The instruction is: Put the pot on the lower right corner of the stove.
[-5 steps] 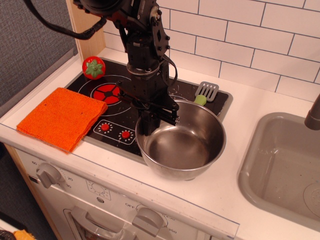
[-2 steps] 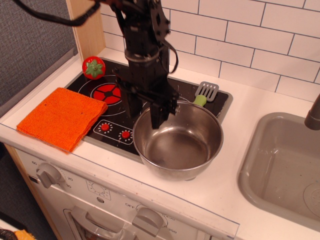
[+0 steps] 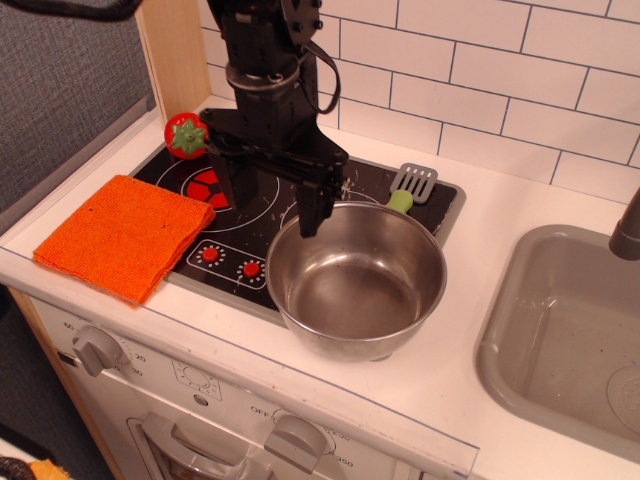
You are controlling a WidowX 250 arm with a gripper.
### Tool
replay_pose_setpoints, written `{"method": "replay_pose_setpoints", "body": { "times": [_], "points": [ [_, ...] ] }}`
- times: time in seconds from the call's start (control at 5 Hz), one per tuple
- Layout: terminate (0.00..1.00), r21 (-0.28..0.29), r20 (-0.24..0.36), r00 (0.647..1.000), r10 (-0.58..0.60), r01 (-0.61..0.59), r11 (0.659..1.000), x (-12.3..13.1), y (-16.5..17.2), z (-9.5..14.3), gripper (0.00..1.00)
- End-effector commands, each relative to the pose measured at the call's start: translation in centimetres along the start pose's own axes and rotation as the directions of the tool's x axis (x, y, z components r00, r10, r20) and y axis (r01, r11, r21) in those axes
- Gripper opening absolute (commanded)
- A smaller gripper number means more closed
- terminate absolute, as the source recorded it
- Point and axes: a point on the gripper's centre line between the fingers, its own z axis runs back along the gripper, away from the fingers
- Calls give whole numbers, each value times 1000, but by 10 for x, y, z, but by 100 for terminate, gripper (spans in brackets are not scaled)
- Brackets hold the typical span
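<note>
The shiny steel pot [image 3: 356, 281] stands upright on the front right part of the black stove [image 3: 233, 240], covering that corner and overhanging the stove's front rim onto the white counter. My gripper [image 3: 267, 198] hangs above the stove just left of and behind the pot. It is open and empty. Its right finger [image 3: 311, 212] hovers by the pot's back-left rim, apart from it. The left finger [image 3: 223, 186] hides part of the red left burner [image 3: 204, 182].
An orange cloth [image 3: 124, 236] lies over the stove's left front edge. A red toy tomato [image 3: 187, 135] sits at the back left. A grey spatula [image 3: 411, 185] lies behind the pot. The grey sink [image 3: 570, 330] is at the right. Oven knobs [image 3: 95, 350] are below.
The gripper let go of the pot's left rim, opened wide, and rose up and back to the left. The pot slid slightly left and now stands free.
</note>
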Motion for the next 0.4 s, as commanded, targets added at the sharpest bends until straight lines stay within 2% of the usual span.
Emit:
{"method": "replay_pose_setpoints", "body": {
  "times": [0.0, 0.2],
  "points": [
    [0, -1, 44, 999, 4, -4, 1000, 3, 7, 16, 100],
    [100, -1, 44, 999, 4, -4, 1000, 3, 7, 16, 100]
  ]
}}
